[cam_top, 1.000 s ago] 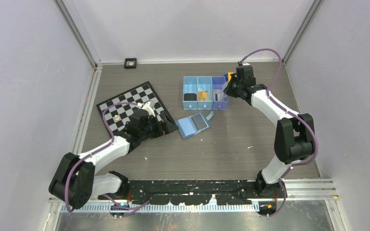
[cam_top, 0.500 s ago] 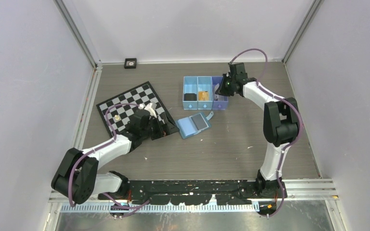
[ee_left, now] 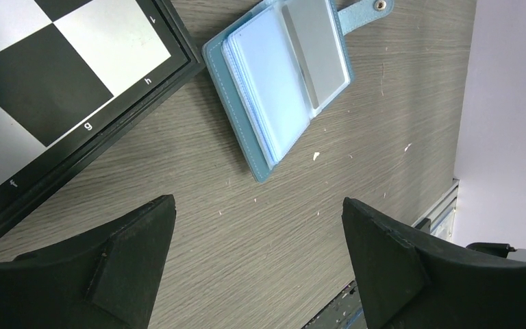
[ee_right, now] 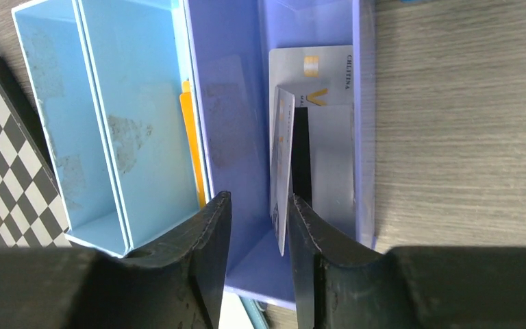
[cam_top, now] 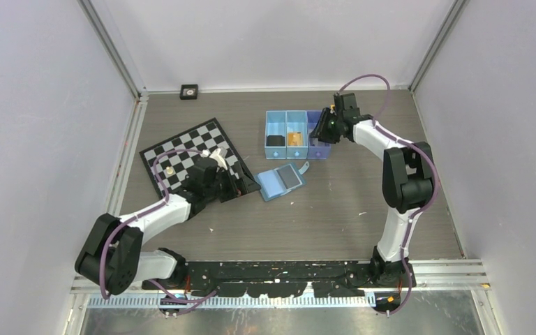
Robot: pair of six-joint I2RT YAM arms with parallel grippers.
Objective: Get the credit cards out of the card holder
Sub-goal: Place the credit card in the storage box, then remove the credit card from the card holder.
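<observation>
A grey-brown wood-grain table [cam_top: 335,216] carries a tilted black-and-white chessboard [cam_top: 195,139] on its left half. The blue card holder [cam_top: 281,182] lies open just beside the board's right corner. Behind the holder stands a three-compartment blue tray [cam_top: 266,136]. A small black square object [cam_top: 189,91] sits at the back wall.

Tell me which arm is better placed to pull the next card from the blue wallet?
Left. The left gripper, open, hovers just short of the open blue folding card holder, a pale grey card showing inside. The right gripper is over the purple tray compartment.
</observation>
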